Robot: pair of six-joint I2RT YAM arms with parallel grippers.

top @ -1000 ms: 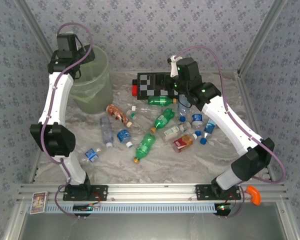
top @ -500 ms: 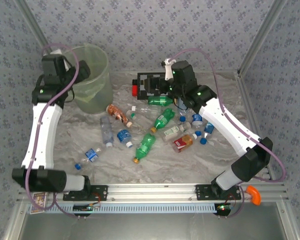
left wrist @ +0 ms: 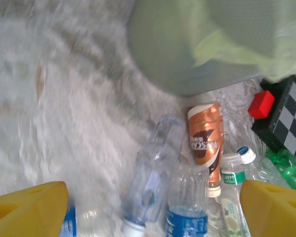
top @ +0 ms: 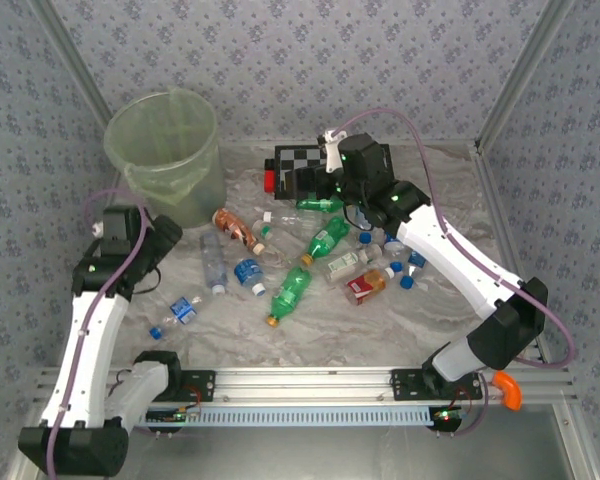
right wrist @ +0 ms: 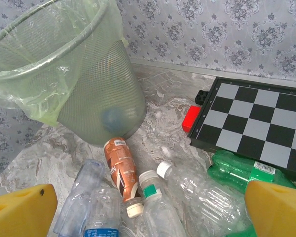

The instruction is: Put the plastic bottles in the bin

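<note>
Several plastic bottles lie scattered mid-table: green ones (top: pixel 325 238) (top: pixel 292 292), an orange-brown one (top: pixel 235 228), a clear one (top: pixel 212 262) and a red-labelled one (top: pixel 366 285). The pale-green bin (top: pixel 165 150) stands at the back left. My left gripper (top: pixel 168 243) is moving well above the table, left of the pile, open and empty; its wrist view (left wrist: pixel 153 212) looks onto the clear bottle (left wrist: pixel 155 177), a blue-labelled bottle (left wrist: pixel 187 202) and the orange-brown bottle (left wrist: pixel 204 140). Over the back of the pile, my right gripper (top: pixel 365 212) is open and empty (right wrist: pixel 150 212), above a green-banded clear bottle (right wrist: pixel 155 207).
A black-and-white checkerboard (top: pixel 305 168) with a red block (right wrist: pixel 191 118) at its left edge lies at the back, behind the bottles. A blue-capped object shows through the bin wall (right wrist: pixel 64 64). Patterned walls close in the table on three sides.
My left arm swung away from above the bin and came down and back to the left side of the table. My right gripper shifted slightly left over the pile.
</note>
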